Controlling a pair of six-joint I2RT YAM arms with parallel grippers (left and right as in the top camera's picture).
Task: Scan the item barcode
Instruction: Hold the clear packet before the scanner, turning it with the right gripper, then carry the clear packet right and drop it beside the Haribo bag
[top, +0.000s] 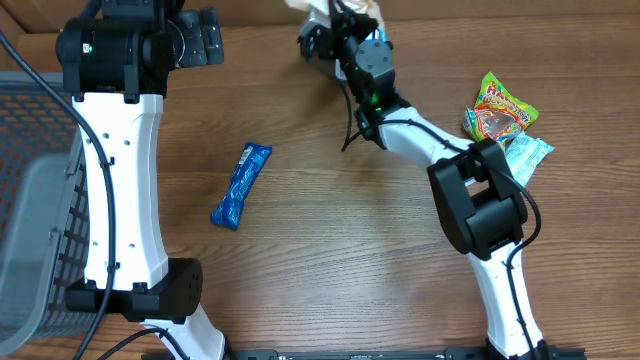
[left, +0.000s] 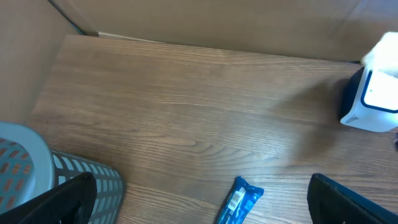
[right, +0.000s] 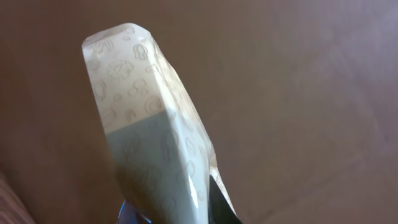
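the worktop (top: 330, 240) is wood-grain, smooth with a dull sheen. the blue bar wrapper (top: 241, 186) lying on it is glossy plastic film, crimped at the ends. well left of that wrapper, the basket (top: 45, 120) is matt grey plastic mesh. well right of it, the bright packet (top: 500, 110) is shiny, wrinkled film. the pale pouch (right: 149, 124) looks smooth and softly glossy. the arm shells (top: 115, 180) are smooth white plastic.

Overhead cam straight down; left wrist — lower, oblique — shares blue bar (top: 241, 186) (left: 239, 200); right wrist v. close-up.
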